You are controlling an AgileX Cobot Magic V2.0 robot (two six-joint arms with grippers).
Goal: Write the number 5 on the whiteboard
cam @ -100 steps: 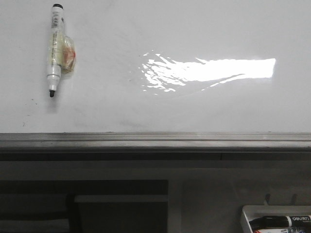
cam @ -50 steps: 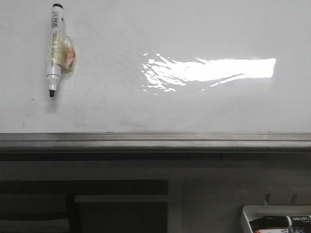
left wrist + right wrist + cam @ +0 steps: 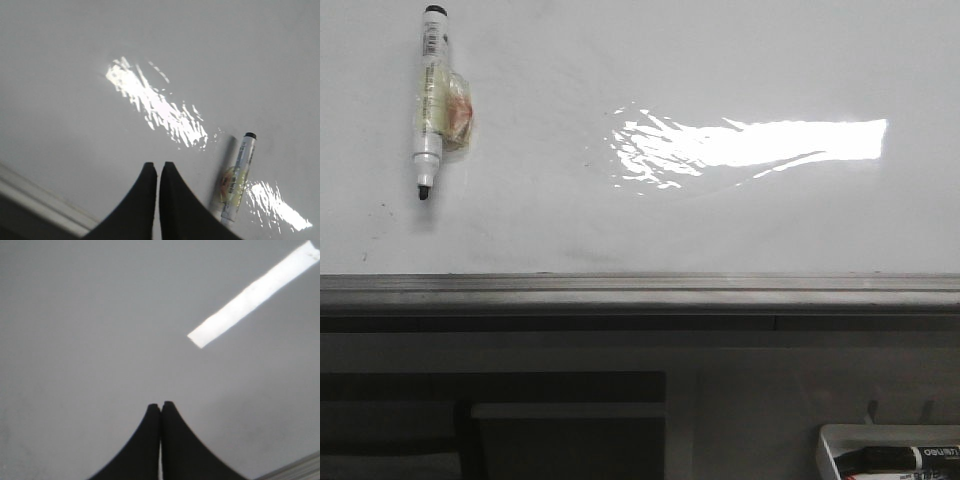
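The whiteboard is glossy white with a grey metal frame edge along its near side. No number 5 or other drawn figure shows on it. A white marker pen with a black tip and a taped middle lies on the board at the far left. Neither gripper shows in the front view. My left gripper is shut and empty above the board, with the marker pen lying apart beside it. My right gripper is shut and empty over bare board.
A bright glare patch lies across the board's middle. Below the frame edge, a small white tray at the lower right holds a black-and-white marker. A dark opening with a pale bar sits below the board at the left.
The marker pen on the board sits very slightly further left and up than before. Nothing else has visibly changed.
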